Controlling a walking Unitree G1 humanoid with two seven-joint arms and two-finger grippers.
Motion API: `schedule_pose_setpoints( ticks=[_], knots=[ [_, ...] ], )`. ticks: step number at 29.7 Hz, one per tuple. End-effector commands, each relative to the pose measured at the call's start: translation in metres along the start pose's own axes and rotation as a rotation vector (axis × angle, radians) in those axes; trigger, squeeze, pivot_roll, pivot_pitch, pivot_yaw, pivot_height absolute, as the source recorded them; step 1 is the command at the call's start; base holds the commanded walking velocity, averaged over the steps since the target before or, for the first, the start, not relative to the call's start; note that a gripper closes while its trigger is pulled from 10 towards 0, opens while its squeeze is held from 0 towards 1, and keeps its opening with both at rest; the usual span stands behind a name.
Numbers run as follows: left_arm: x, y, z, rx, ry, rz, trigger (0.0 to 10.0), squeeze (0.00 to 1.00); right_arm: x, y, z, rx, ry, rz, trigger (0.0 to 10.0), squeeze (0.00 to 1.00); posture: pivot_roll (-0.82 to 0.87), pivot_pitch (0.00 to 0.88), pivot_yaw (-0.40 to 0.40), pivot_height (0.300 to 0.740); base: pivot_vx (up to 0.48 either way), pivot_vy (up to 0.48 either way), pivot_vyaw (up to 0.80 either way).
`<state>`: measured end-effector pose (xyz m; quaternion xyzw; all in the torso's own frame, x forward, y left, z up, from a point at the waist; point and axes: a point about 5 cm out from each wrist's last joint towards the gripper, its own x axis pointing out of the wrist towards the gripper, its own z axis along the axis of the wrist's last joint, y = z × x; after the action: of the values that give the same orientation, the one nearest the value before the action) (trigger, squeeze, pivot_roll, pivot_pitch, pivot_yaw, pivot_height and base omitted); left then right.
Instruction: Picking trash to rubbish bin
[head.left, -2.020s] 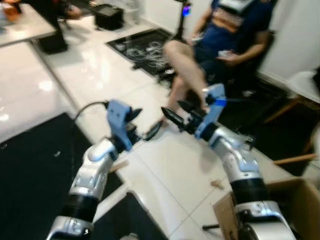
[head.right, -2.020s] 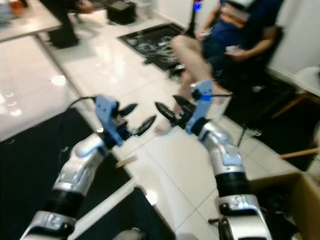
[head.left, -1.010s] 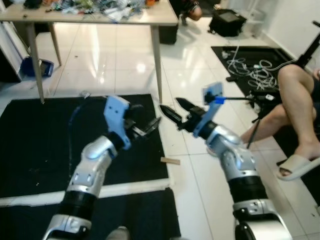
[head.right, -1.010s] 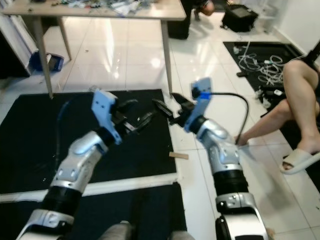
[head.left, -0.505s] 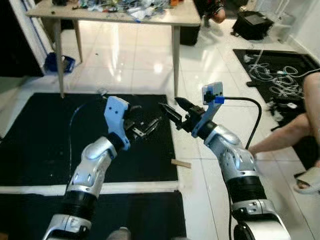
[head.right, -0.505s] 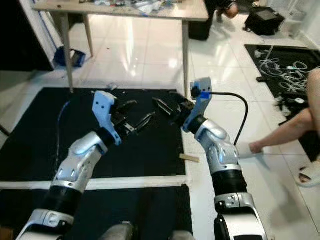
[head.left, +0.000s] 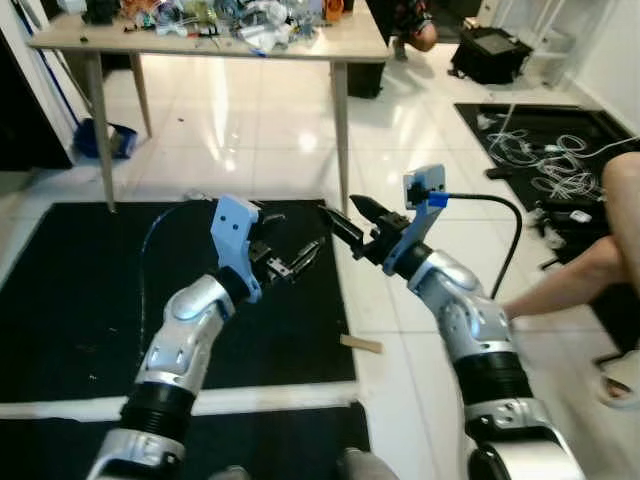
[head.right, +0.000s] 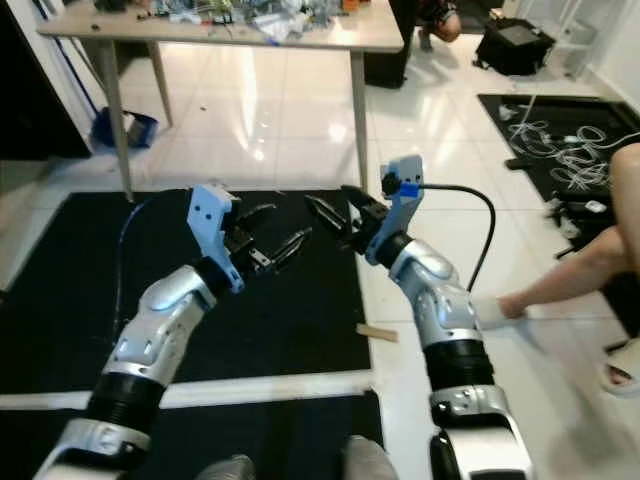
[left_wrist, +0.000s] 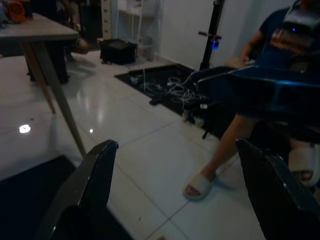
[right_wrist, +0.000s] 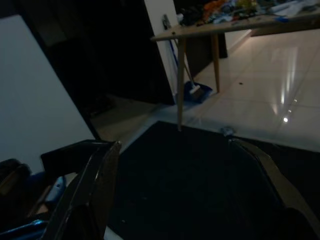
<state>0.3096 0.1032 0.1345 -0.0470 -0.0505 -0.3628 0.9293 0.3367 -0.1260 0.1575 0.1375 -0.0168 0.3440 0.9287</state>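
left gripper (head.left: 290, 258) released | right gripper (head.left: 352, 222) released | trash: flat tan scrap (head.left: 361, 344) on floor

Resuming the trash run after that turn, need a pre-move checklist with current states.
1. Left hand free to grasp: ok, fingers open, nothing between them.
2. Right hand free to grasp: ok, fingers open, nothing held.
3. Trash target found: ok, a small wood scrap lies on the white floor by the black mat's edge, below the right arm.
4. Rubbish bin located: not ok, no bin to be made out.
5. Person clear of the path: cannot tell, a person's leg and sandal sit on the robot's right.
6. Trip hazards: not ok, loose cables on the floor to the right.
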Motion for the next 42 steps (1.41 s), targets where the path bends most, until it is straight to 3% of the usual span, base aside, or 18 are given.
schedule_pose_setpoints(
  ticks=[1,18,34,36,39,42],
  knots=[
    [0.000,-0.001,-0.001,0.004,0.007,-0.007,10.0,0.00,0.000,0.000,0.000,0.018,-0.005,-0.004,10.0,0.00,-0.04,0.000,-0.038,0.740,0.360,0.000,0.00],
    [0.000,-0.001,0.001,0.003,-0.002,-0.017,10.0,0.00,0.002,-0.001,0.000,0.011,-0.002,-0.012,10.0,0.00,-0.04,0.000,-0.043,0.740,0.391,0.000,0.00],
    [0.000,-0.001,0.005,-0.024,-0.046,-0.027,10.0,0.00,-0.001,0.007,0.002,0.016,-0.018,0.056,10.0,0.00,-0.04,0.000,-0.036,0.740,0.480,0.000,0.00],
    [0.001,-0.001,0.006,-0.019,-0.046,-0.027,10.0,0.00,-0.002,0.006,0.002,0.016,-0.018,0.053,10.0,0.00,-0.04,0.000,-0.043,0.740,0.480,0.000,0.00],
    [-0.003,0.006,0.004,0.025,-0.035,0.037,10.0,0.00,-0.020,-0.015,0.002,-0.057,-0.001,-0.091,10.0,0.00,-0.04,0.000,-0.041,0.740,0.480,0.000,0.00],
    [-0.005,0.008,0.003,0.033,-0.029,0.061,10.0,0.00,-0.026,-0.020,0.001,-0.079,0.007,-0.138,10.0,0.00,-0.04,0.000,-0.041,0.740,0.480,0.000,0.00]
  ],
)
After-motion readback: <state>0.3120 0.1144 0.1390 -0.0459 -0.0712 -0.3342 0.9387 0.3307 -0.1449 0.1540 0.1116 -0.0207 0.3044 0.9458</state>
